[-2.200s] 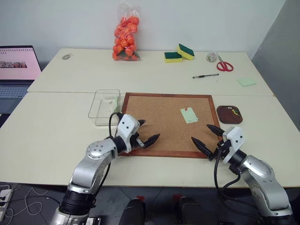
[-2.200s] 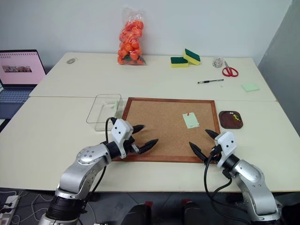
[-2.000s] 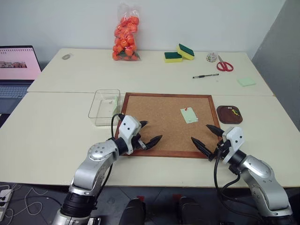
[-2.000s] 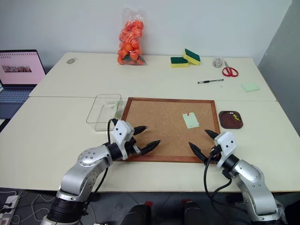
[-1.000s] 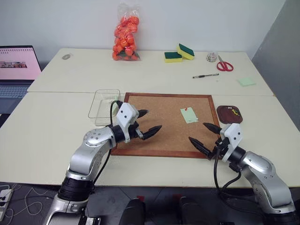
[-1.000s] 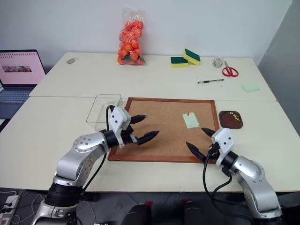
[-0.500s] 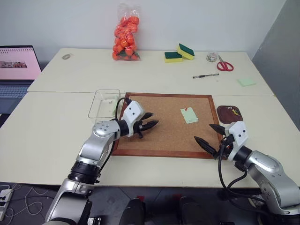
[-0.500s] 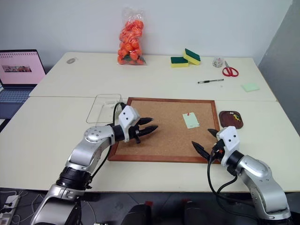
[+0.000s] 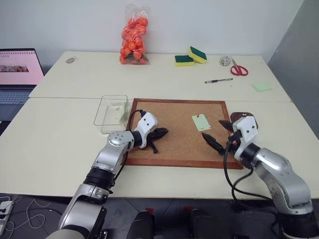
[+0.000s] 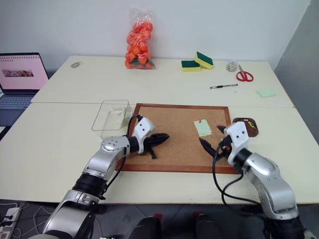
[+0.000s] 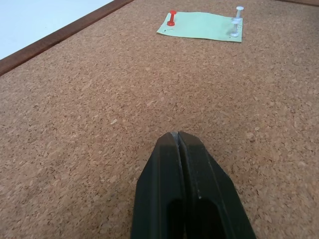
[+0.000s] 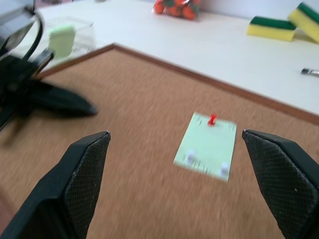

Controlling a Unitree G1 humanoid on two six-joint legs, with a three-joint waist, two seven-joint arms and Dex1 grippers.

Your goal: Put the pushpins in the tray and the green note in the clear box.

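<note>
Wood-framed cork board [image 10: 174, 137] lies at the near middle of the cream table [image 10: 60, 134]. Small pale green square note [image 10: 203, 128] sits on its right part, a red-headed pin [image 10: 200, 121] at its far edge. Left gripper [image 10: 158, 140], black fingers pressed together, rests over the board's left part. Right gripper [image 10: 213, 138], fingers spread wide, hangs just beside the note. Dark brown shallow tray [image 10: 247, 125] sits right of the board; clear plastic box [image 10: 110, 118] left. Bag of orange balls [image 10: 139, 40], red-handled scissors [image 10: 243, 74] and open laptop [image 10: 19, 79] lie farther off.

bright, even indoor light with soft, faint shadows on the pale table [image 9: 60, 144]. the head views are sharp; the right wrist view is smeared by motion blur.
</note>
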